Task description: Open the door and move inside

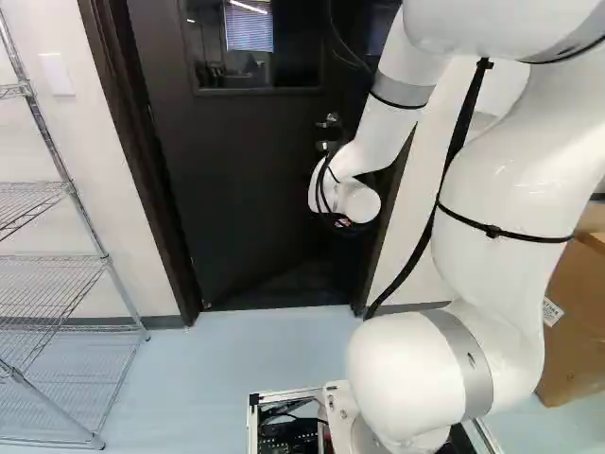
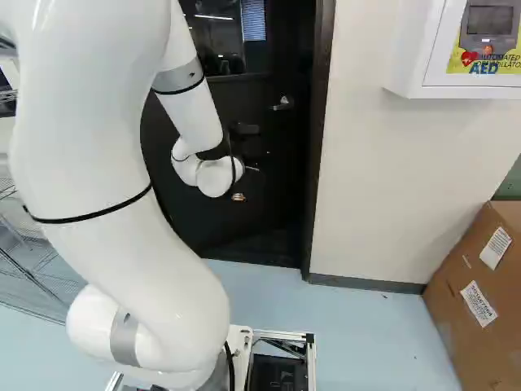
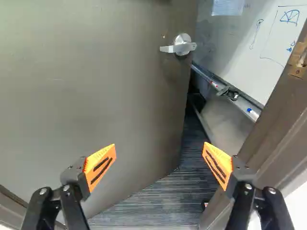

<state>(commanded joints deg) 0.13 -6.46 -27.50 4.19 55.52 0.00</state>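
Note:
At the arm's end in the right base view, my black gripper (image 2: 248,151) is hard to make out against the dark door (image 2: 269,183). The wrist view shows the gripper (image 3: 159,152) open, its orange pads wide apart and nothing between them. Ahead of it the door (image 3: 96,81) stands ajar, swung away into the room beyond. Its silver lever handle (image 3: 181,45) is ahead of the fingers, well apart from them. A gap lies between the door's free edge and the brown frame (image 3: 268,129). The door also shows in the left base view (image 1: 236,180).
Through the gap are a whiteboard (image 3: 264,40) with a marker tray and dark striped flooring (image 3: 158,201). A wire shelf (image 1: 52,260) stands left of the doorway. Right of it are a wall cabinet (image 2: 407,73) and cardboard boxes (image 2: 480,301).

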